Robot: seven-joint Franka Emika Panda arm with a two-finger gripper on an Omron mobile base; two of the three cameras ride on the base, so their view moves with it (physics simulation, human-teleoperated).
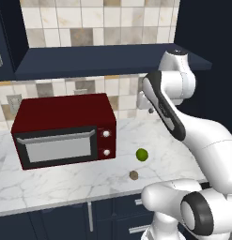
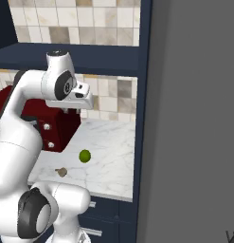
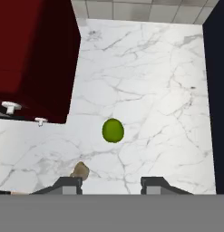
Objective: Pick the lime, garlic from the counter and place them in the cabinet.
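Claw (image 3: 111,183) hangs high above the desk (image 3: 149,81), looking straight down, its two dark tips wide apart with nothing between them, so neither item is picked up yet. That height reads as a survey pose: from the hand view the lime (image 3: 113,130) sits almost centred ahead of the tips, suggesting it is the likelier first target. The lime rests on bare marble, and the garlic (image 3: 80,171) lies near it, closer to the front edge, the two apart and not touching. Beside them stands a red microwave (image 1: 65,129), whose knobbed corner is near the lime and could crowd a descent from that side. Above, the navy cabinet (image 1: 108,61) shelf waits open with a tiled back, while a tall dark panel (image 2: 194,118) closes off the right.
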